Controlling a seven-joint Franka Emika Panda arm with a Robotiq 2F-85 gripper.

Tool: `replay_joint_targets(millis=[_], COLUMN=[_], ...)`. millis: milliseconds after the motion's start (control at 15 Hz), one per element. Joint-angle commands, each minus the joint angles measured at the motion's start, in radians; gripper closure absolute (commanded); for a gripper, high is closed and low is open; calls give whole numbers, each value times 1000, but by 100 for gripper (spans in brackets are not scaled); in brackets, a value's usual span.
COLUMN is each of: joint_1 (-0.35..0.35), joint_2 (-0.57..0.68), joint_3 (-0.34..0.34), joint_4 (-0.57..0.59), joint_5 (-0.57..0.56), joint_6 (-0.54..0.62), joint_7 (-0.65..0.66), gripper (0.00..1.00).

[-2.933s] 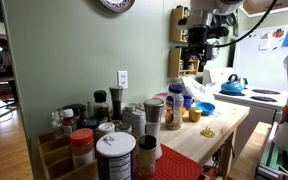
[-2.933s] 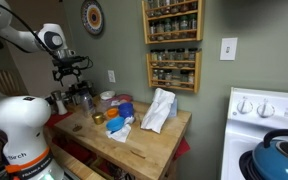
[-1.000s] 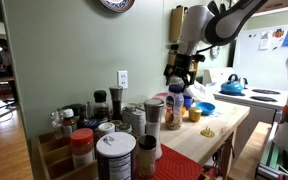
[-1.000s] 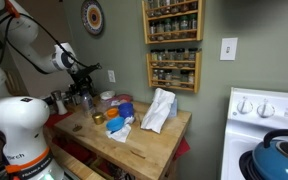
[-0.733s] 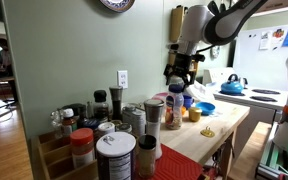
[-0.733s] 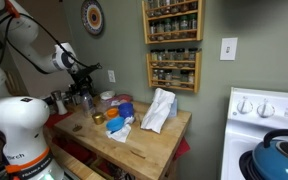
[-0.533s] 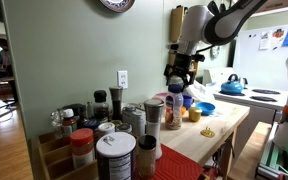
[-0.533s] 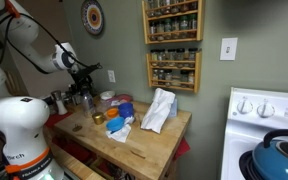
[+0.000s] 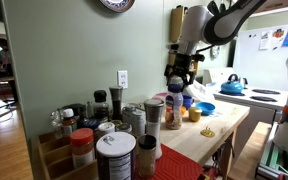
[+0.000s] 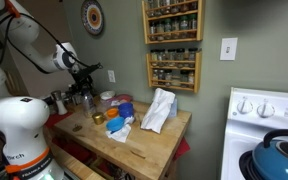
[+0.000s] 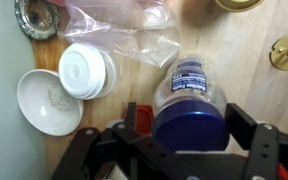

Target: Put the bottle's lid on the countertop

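Observation:
The bottle (image 11: 191, 78) is clear plastic with a blue label and stands on the wooden countertop (image 11: 259, 95). Its lid (image 11: 191, 122) is round and dark blue in the wrist view. My gripper (image 11: 189, 135) is open, with one finger on each side of the lid. The right finger is close against it and the left finger stands a little apart. In both exterior views the gripper (image 9: 180, 82) (image 10: 84, 86) hangs over the bottle (image 9: 174, 104) at the back of the countertop (image 9: 222, 128) (image 10: 144, 142).
A white bowl (image 11: 46, 102), a wide white jar lid (image 11: 84, 68) and a clear plastic bag (image 11: 124, 28) lie close to the bottle. Several spice jars (image 9: 114, 155) crowd one end. A blue bowl (image 9: 206, 108), a white cloth (image 10: 159, 108) and wall spice racks (image 10: 172, 45) are nearby.
The arm came down from high above the counter to the bottle's lid. Over the last second nothing has visibly moved.

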Motion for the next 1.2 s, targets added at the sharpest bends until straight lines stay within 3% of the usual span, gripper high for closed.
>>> replay_joint_targets(millis=[0,733,1133], joint_1=[3,24,22], joint_2=[-12,-33,-34], joint_3=[-5,-8,1], joint_4=[-2,-7,-15], joint_5=[34,177,180], joint_6=[-35,-77,-51], joint_7=[-41,-142,-137], gripper=[1,0,0])
